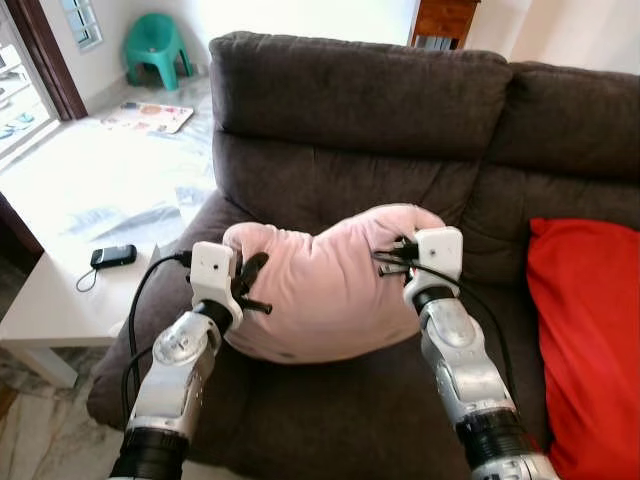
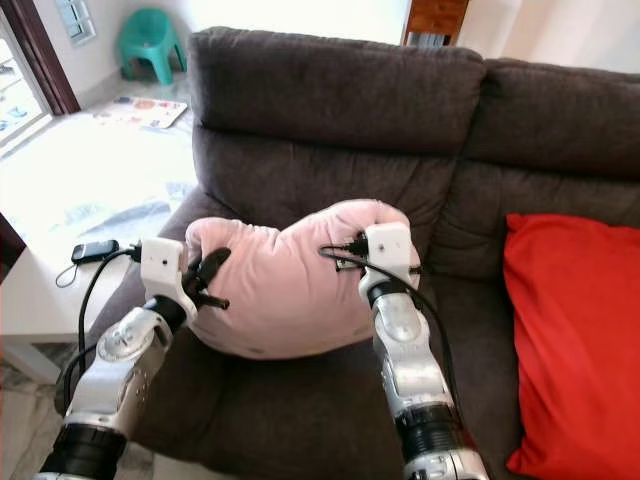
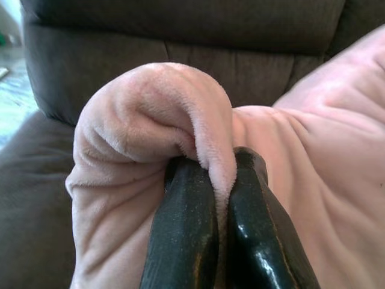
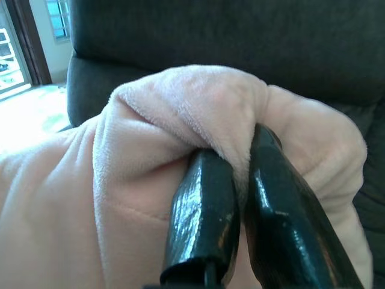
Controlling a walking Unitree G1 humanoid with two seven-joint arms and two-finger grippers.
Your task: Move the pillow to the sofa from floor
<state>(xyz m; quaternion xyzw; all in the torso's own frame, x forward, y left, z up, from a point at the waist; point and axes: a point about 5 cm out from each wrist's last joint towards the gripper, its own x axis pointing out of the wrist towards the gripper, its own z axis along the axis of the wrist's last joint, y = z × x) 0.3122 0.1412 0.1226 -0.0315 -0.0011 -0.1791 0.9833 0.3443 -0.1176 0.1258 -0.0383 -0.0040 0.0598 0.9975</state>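
Pinching a fold of the pink pillow point(image 1: 325, 285) between its two black fingers point(image 3: 180, 241), the left pincer point(image 3: 219, 192) holds the pillow's left corner, and the plush bulges out just above the fingertips. The right pincer point(image 4: 240, 174) is pressed together in the same way on a fold at the pillow's right upper corner. The pillow hangs between both pincers over the seat of the dark brown sofa point(image 1: 360, 110), in front of its backrest; I cannot tell if its lower edge touches the seat. On the sofa, to the right, lies a red cushion point(image 1: 590, 340), apart from the pillow. Left of the sofa stands a white side table point(image 1: 50, 310) with a black phone point(image 1: 113, 256) on it. Far behind, on the floor, is a green plastic chair point(image 1: 158, 45).
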